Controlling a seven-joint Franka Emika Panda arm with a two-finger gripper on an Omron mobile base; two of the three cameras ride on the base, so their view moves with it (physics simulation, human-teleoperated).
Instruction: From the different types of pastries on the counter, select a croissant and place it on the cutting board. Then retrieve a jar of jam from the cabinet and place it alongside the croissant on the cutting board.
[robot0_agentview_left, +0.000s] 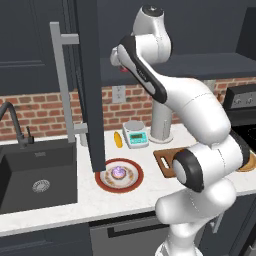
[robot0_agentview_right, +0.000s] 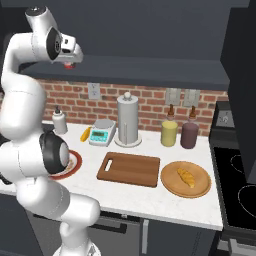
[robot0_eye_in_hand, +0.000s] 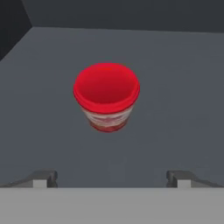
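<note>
A jam jar (robot0_eye_in_hand: 107, 96) with a red lid stands upright on the grey cabinet shelf. My gripper (robot0_eye_in_hand: 113, 177) hovers over it, open, with one fingertip on each side and nothing between them. The same jar shows as a small red patch (robot0_agentview_right: 70, 64) just under my hand, high in the open cabinet, and again in the left base view (robot0_agentview_left: 123, 69). The croissant (robot0_agentview_right: 186, 176) lies on a round wooden plate (robot0_agentview_right: 200, 190) at the right of the counter. To the plate's left sits the wooden cutting board (robot0_agentview_right: 129, 168), bare; part of it shows behind my arm (robot0_agentview_left: 164, 161).
The open dark cabinet door (robot0_agentview_left: 90, 100) hangs over the counter beside the sink (robot0_agentview_left: 40, 175). A red plate with a frosted pastry (robot0_agentview_left: 119, 174), a kitchen scale (robot0_agentview_left: 135, 134), a paper towel holder (robot0_agentview_right: 127, 120), two bottles (robot0_agentview_right: 169, 131) and the stove (robot0_agentview_right: 240, 190) line the counter.
</note>
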